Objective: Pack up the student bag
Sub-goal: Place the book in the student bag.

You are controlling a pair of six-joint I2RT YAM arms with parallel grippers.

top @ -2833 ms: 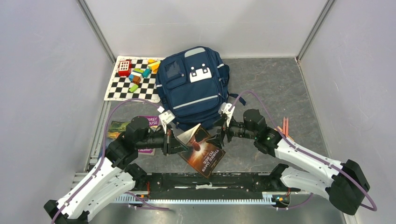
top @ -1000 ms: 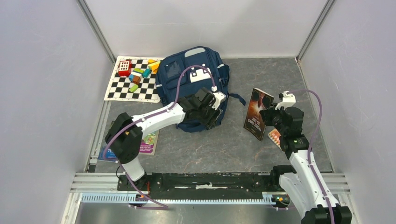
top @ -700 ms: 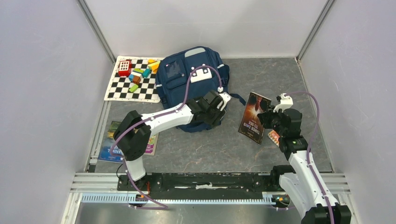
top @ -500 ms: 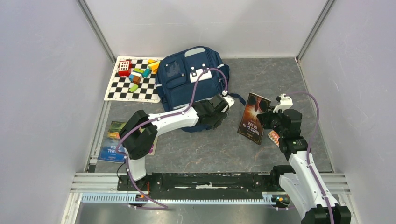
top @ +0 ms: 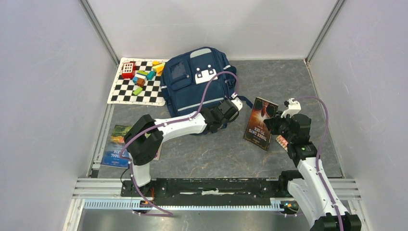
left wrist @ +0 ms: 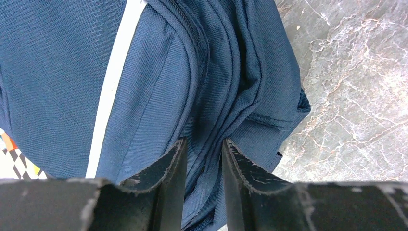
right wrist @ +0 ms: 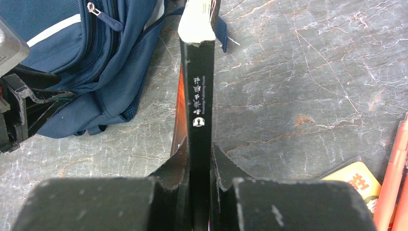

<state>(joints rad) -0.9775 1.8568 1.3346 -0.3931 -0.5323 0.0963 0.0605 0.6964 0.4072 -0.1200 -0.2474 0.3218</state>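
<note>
The navy student bag (top: 195, 86) lies flat at the back centre with its front pockets up. My left gripper (top: 231, 107) reaches over its lower right corner. In the left wrist view my left gripper (left wrist: 202, 147) has its jaws part open over a bunched fold of the student bag (left wrist: 144, 82) beside a zipper seam. My right gripper (top: 275, 124) holds a dark paperback book (top: 260, 123) upright by its spine, right of the bag. In the right wrist view my right gripper (right wrist: 199, 151) is shut on the book's black spine (right wrist: 199, 82), with the student bag (right wrist: 72, 53) at the left.
A chequered mat (top: 144, 92) with coloured blocks and a red toy (top: 128, 70) lies left of the bag. Two picture booklets (top: 115, 147) lie by the left arm's base. Orange pens (right wrist: 392, 183) and a small card (right wrist: 356, 182) lie on the floor by the right arm. Grey walls enclose three sides.
My left gripper slid right along the bag's lower edge to its right corner and opened its jaws partway over the fabric. My right gripper shifted the upright book to the right and lower.
</note>
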